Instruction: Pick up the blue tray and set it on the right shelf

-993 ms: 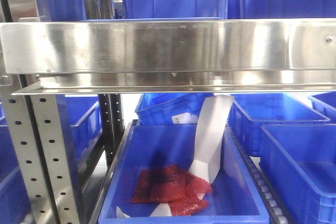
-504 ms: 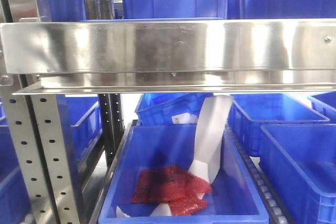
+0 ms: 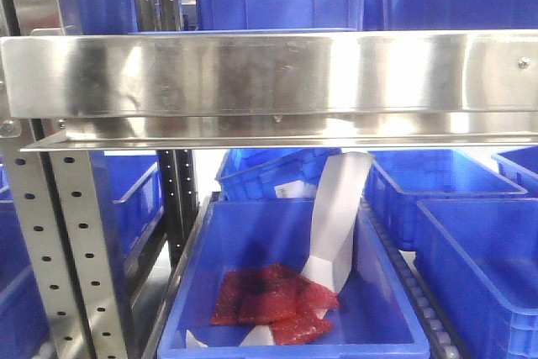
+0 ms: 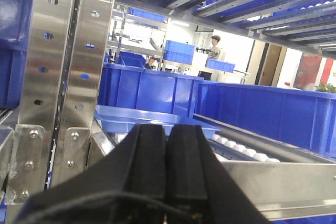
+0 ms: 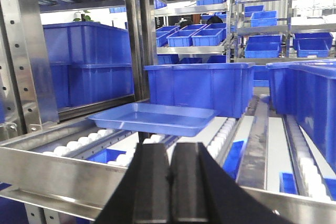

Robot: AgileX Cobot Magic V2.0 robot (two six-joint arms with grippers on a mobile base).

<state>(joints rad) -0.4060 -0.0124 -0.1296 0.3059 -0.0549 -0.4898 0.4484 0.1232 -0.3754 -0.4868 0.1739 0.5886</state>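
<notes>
Both pincers are pressed together on nothing: the right gripper (image 5: 169,174) shows its two black fingers meeting at the 6 o'clock edge of its wrist view, and the left gripper (image 4: 167,156) does the same in its own view.

Largest in sight is the right shelf (image 3: 269,73), its broad brushed-steel front edge spanning the front camera, with a perforated upright post (image 3: 71,241) at 8 o'clock. Below it stands a deep blue storage bin (image 3: 290,287) holding red packets (image 3: 273,296) and a white sheet (image 3: 336,224).

Smaller is the blue tray (image 5: 153,117), which lies flat on the white roller track (image 5: 105,140) at roughly 12 o'clock from the right pincer, in front of a blue bin (image 5: 199,85). From the left wrist its rim (image 4: 152,116) shows just beyond the fingers.

Judging from this, the tray still rests on the rack and neither pincer grips it, so the placing is not done; what remains is gripping the tray and setting it on the right shelf.
</notes>
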